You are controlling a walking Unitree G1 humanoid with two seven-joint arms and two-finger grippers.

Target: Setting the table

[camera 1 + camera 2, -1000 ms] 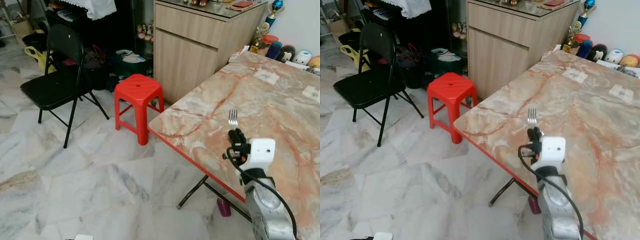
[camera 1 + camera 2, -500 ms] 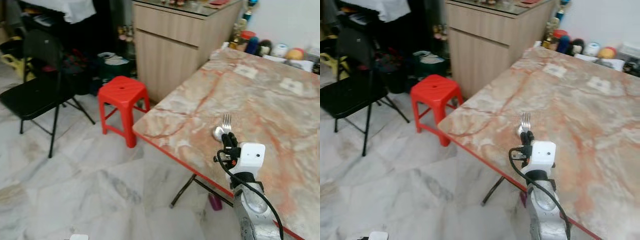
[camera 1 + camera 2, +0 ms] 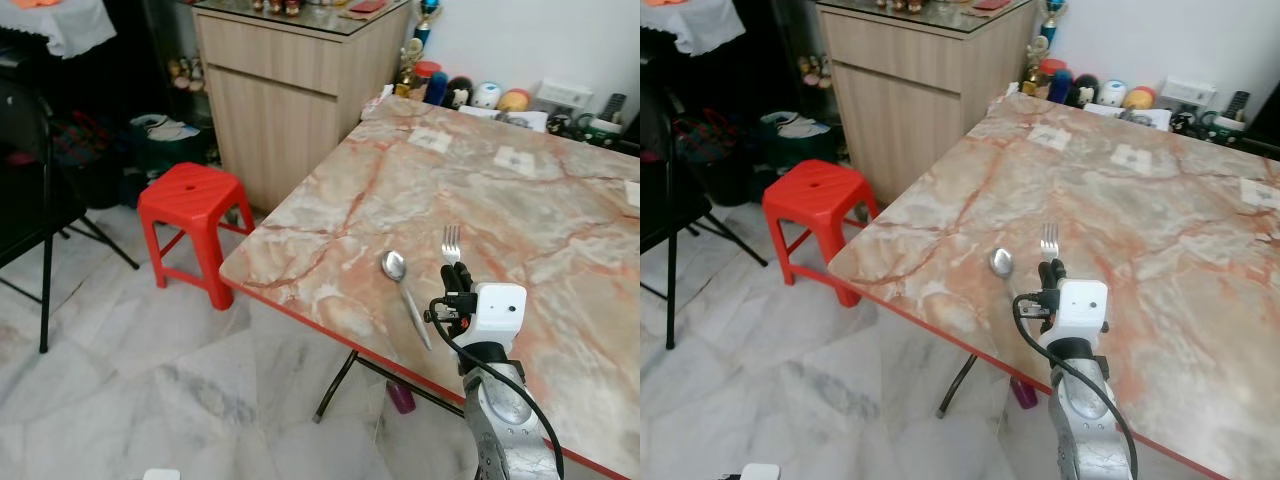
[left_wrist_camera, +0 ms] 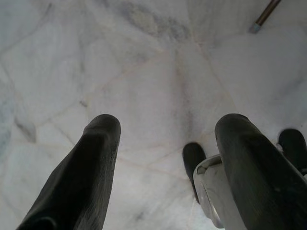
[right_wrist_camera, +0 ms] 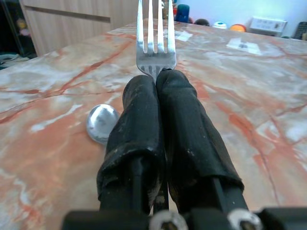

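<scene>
A silver fork (image 3: 451, 240) is held level, tines forward, with my right gripper (image 3: 455, 272) shut on its handle, just above the near part of the pink marble table (image 3: 520, 210). In the right wrist view the fork (image 5: 154, 38) juts out from between the black fingers (image 5: 182, 110). A silver spoon (image 3: 404, 293) lies on the table just left of that gripper, bowl pointing away; its bowl (image 5: 102, 123) is seen beside the fingers. My left gripper (image 4: 163, 158) hangs open over the marble floor (image 4: 144, 72), holding nothing.
A red plastic stool (image 3: 190, 205) stands on the floor left of the table's red-edged corner. A wooden cabinet (image 3: 290, 90) is behind it. Small jars and toys (image 3: 470, 92) line the table's far edge. White cards (image 3: 515, 160) lie on the table. A black chair (image 3: 25, 200) is at far left.
The camera has swung to the right, so stool and chair slid left. The spoon has come into view beside the right gripper. The fork stays gripped.
</scene>
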